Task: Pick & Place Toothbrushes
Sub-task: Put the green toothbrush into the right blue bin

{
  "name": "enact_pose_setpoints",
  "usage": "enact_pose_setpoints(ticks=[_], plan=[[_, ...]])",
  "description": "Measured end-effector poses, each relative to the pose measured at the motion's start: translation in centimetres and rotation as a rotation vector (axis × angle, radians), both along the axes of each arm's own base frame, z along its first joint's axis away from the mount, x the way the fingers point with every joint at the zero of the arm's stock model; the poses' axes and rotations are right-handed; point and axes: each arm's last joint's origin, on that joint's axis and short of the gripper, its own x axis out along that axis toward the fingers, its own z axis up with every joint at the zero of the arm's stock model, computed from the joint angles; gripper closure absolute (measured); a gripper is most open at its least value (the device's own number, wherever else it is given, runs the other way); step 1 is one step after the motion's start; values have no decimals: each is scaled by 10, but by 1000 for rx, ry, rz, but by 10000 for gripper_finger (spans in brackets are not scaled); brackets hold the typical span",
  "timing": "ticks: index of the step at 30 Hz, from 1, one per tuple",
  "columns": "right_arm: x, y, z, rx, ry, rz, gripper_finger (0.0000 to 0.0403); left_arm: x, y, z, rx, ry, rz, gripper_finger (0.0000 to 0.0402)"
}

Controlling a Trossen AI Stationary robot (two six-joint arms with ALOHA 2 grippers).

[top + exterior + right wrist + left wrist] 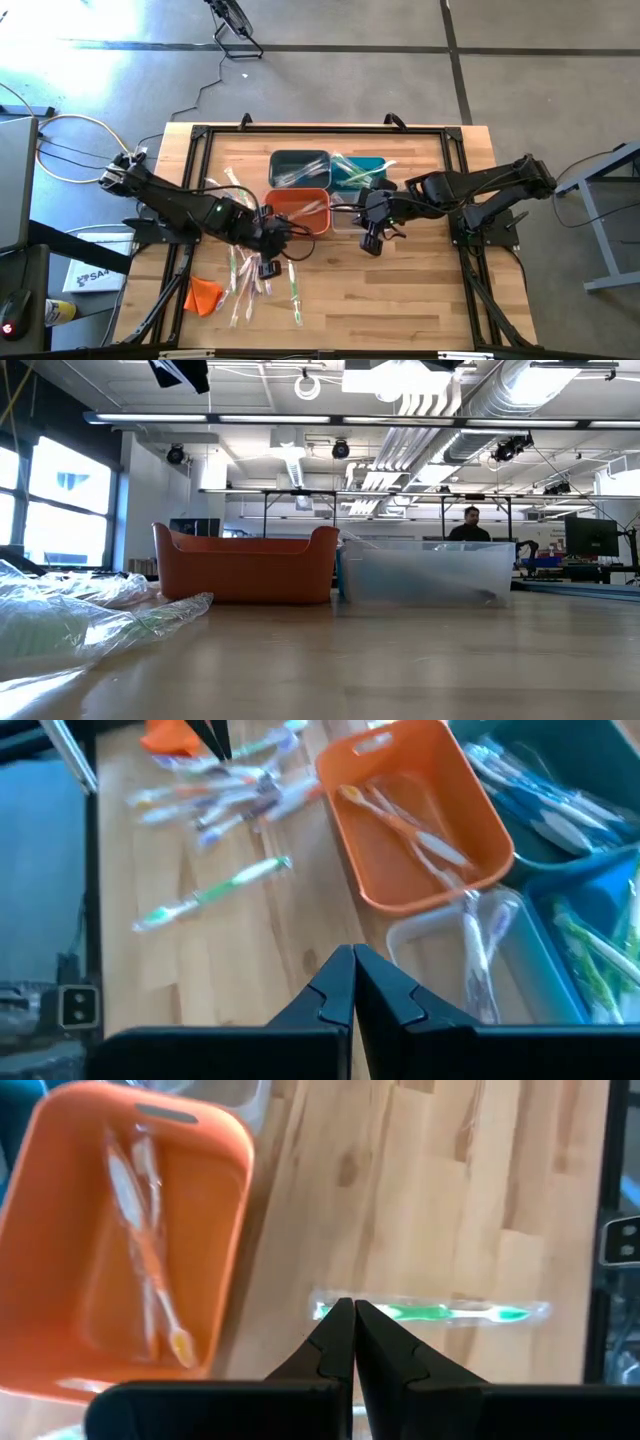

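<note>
Several wrapped toothbrushes [243,272] lie loose on the wooden table at front left. A green one [430,1313] lies apart from them, also seen in the right wrist view [210,892]. More toothbrushes lie in the orange bin [298,208], the teal bin [358,172], the dark grey bin [300,166] and the clear bin [480,965]. My left gripper [269,268] hangs shut above the table, between the orange bin and the loose toothbrushes, with nothing in it [352,1308]. My right gripper [371,244] hangs shut and bare near the clear bin [352,955].
A small orange cloth lump [203,295] lies at the table's front left. The four bins stand together at mid table, the orange [245,565] and clear [430,570] ones nearer the front. Bare wood spans the front right. A person [470,528] sits far behind.
</note>
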Motion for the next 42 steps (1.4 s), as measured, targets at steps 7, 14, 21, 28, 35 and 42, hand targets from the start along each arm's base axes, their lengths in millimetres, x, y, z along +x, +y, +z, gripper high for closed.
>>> enact_pose_setpoints(ticks=[7,14,21,28,35,42], plan=[[4,3,2,29,-35,48,401,-5,-26,1,11,-65,-25,394],[3,11,2,45,-31,124,401,-1,-44,1,7,-138,-93,394],[-1,17,3,149,-4,226,401,11,-45,-11,91,-98,-304,394],[-7,29,1,220,41,316,401,29,-50,-46,347,26,-548,394],[-10,38,2,222,40,345,401,46,-33,-61,460,85,-683,394],[-13,46,2,220,43,369,401,55,-20,-66,414,95,-723,394]])
